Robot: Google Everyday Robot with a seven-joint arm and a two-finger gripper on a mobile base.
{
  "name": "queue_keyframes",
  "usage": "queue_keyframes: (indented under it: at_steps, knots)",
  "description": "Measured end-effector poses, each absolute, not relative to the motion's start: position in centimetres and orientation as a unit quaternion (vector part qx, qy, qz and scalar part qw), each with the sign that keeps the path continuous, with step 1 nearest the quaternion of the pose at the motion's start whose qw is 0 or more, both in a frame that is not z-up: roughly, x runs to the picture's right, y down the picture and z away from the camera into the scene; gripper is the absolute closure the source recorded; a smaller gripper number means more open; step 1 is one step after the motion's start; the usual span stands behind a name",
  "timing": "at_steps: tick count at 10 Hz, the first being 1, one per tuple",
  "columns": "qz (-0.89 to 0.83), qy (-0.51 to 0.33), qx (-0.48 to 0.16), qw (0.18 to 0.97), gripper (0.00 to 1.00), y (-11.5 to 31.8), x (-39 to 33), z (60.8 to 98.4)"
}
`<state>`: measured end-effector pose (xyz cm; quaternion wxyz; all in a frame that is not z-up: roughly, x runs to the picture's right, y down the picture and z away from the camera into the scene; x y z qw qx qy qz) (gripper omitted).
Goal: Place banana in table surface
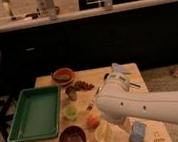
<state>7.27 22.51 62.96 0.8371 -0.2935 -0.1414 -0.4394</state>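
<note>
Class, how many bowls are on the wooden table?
3: an orange bowl at the back, a dark red bowl and a pale bowl holding the banana at the front, where the pincer is. The arm may hide others.
</note>
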Motion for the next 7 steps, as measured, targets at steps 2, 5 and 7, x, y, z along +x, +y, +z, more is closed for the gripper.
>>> queue_keyframes:
  at_steps: [2, 5, 7]
  knots:
    - [-0.450, -0.152, -0.294, 0.829, 0.20, 22.5, 6.3, 63.3]
    - [-0.454, -0.165, -0.291, 0.826, 0.20, 23.1, 4.3, 63.9]
    - [-0.447, -0.170, -0.283, 0.832, 0.20, 23.5, 3.6, 64.7]
